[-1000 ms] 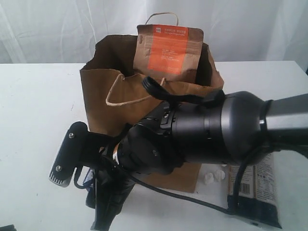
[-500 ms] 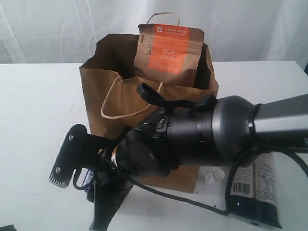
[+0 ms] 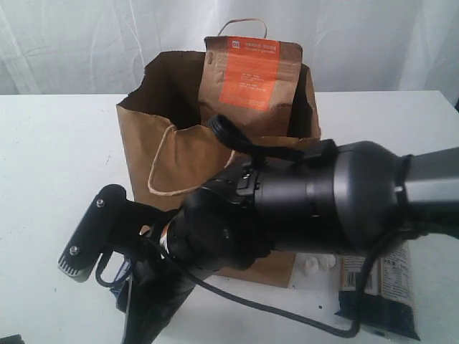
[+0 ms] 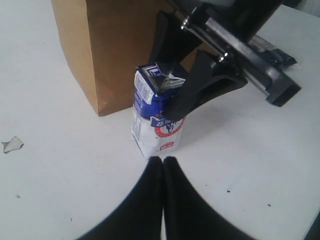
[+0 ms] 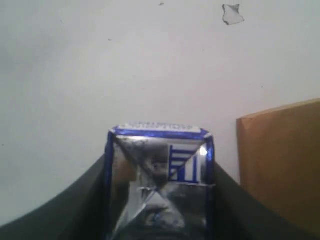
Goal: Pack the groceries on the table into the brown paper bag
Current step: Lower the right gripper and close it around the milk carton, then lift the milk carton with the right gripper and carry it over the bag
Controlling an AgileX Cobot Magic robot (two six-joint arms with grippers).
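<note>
Further left than a second ago, my right arm is still moving and its jaws have narrowed. The right gripper (image 5: pixel 160 167) now looks clamped on the small blue-white carton (image 4: pixel 152 132), one pad against each side of its folded top. The carton stands upright on the table (image 3: pixel 50 158), toward the front edge, just beside the near left corner of the brown paper bag (image 3: pixel 143 136). My left gripper (image 4: pixel 163 161) hovers close in front of the carton, fingers pressed together and empty.

To do this well I should lift straight up, keep the carton level, and clear the sagging front rim and its loop handle before moving over the mouth. Then I lower it in front of the brown pouch with orange label (image 3: pixel 251 79) already inside. My left fingers should stay back.
</note>
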